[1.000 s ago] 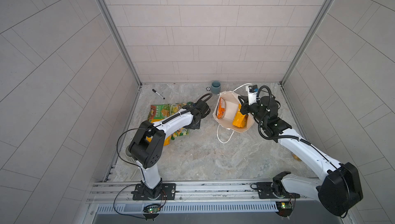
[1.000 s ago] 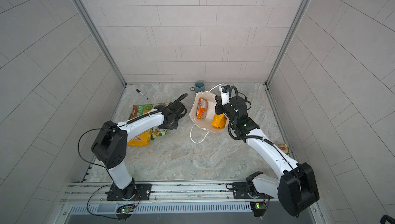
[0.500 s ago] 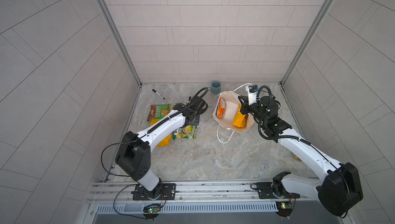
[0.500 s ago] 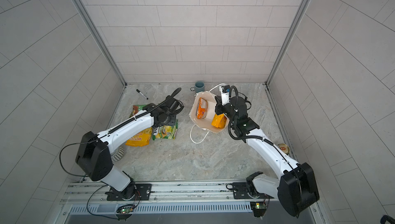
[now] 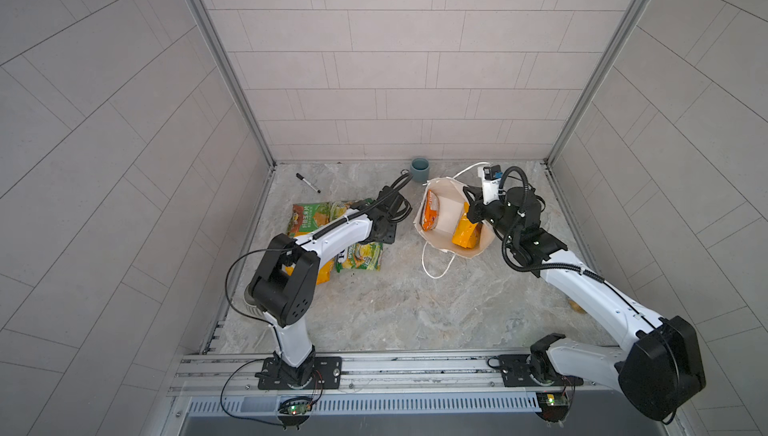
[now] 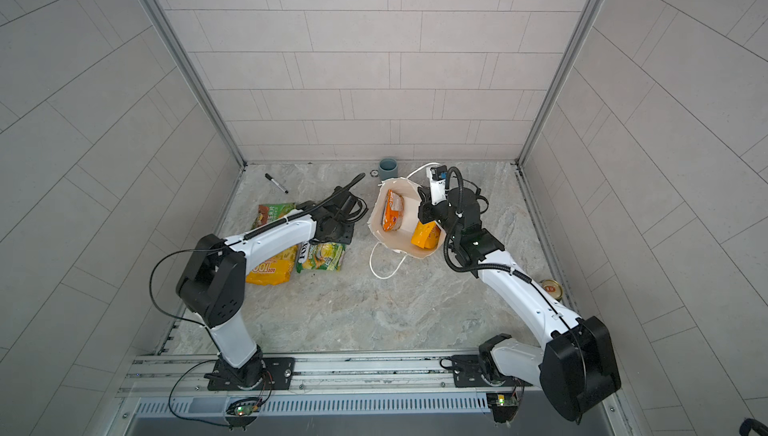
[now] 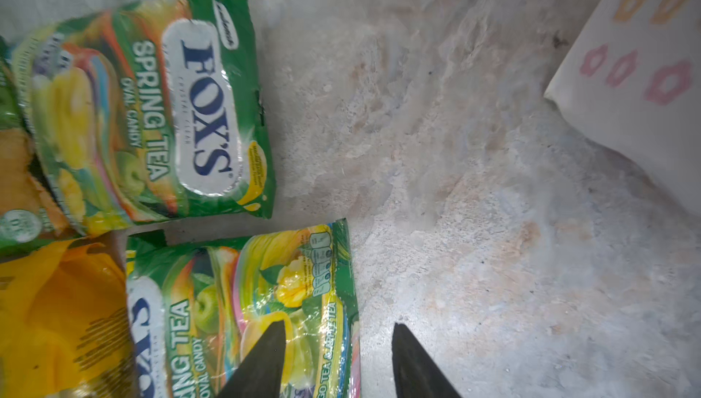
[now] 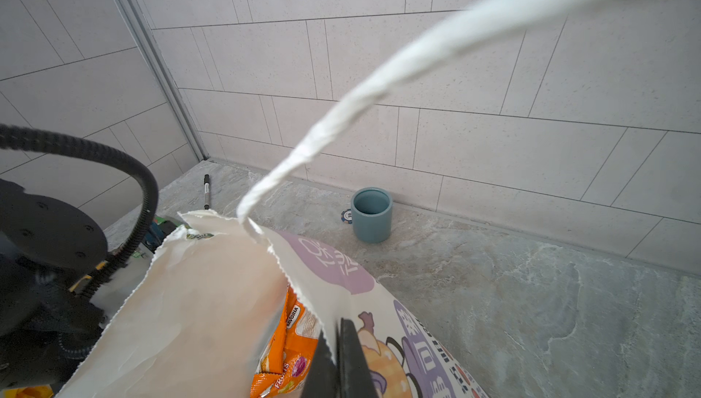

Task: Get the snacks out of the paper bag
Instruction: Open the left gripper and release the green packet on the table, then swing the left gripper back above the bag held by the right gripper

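Table (image 5: 415, 309), near to far; clock read in the top views, 12 at the back wall.

Six snacks counted. Four lie flat at 10 o'clock, touching or overlapping.
- Nearest is an orange-yellow packet (image 6: 270, 272), long axis 12–6.
- Just beside it at 3 is a green-yellow near FOX'S packet (image 5: 359, 257), long axis 9–3, logo end toward 9.
- A second FOX'S packet (image 7: 151, 111) has the same print and sits partly under the left arm.
- Farthest is a darker green packet (image 5: 309, 218).

The left gripper (image 7: 338, 324) has its jaws spread and grips nothing. One tip is over the near FOX'S packet's edge, the other over bare table.

The bag (image 5: 445, 215) is at 1 o'clock: white paper, mouth up and wide open, purple cartoon print and small coloured shapes outside.
- It has two cord handles (image 8: 417, 60): one arcs up, one loop lies on the table at the bag's 6.
- Two orange packets stand on edge inside. One (image 5: 432, 215) is against the 9 wall, long axis 12–6. The other (image 5: 467, 234) is in the 4 corner.

The right gripper (image 8: 335, 339) is pressed together on the bag's rim at its 3.

Far back, one grey-blue cup (image 5: 419, 170) stands upright at 12. One black marker (image 5: 308, 183) lies at 11, pointing 10–4.
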Tool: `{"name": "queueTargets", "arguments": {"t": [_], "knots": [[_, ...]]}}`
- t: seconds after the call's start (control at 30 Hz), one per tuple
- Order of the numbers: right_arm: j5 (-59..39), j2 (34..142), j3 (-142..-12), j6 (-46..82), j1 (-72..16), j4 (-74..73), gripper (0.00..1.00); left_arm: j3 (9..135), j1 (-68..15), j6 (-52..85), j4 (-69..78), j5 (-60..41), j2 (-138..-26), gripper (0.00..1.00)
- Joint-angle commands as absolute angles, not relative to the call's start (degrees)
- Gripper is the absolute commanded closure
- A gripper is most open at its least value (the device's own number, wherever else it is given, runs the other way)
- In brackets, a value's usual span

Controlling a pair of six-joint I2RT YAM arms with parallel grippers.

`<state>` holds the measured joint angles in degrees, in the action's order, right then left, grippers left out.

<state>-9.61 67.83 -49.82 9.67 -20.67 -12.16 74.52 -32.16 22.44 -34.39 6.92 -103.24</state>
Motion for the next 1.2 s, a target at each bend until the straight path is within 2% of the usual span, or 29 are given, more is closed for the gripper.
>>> {"name": "queueTargets", "arguments": {"t": [0.0,0.2,0.87,1.03,1.17], "knots": [[-9.21,66.71,-50.71,9.76,-20.48,-12.39,1.00,74.70,-30.34,23.16,-33.63,4.64,-105.50,0.49],[-9.10,66.99,-50.50,9.84,-20.48,-12.72,1.00,72.32,-30.06,23.97,-33.13,8.30,-106.57,0.50],[-8.97,66.84,-50.48,9.80,-20.48,-12.79,1.00,65.30,-26.24,26.96,-31.82,10.94,-101.92,0.54],[-8.96,66.76,-50.55,9.71,-20.48,-12.49,1.00,65.58,-26.36,25.79,-30.93,8.73,-97.22,0.58],[-8.92,66.51,-50.46,9.38,-20.49,-12.69,1.00,65.91,-26.97,24.69,-30.72,8.41,-88.62,0.58]]}}
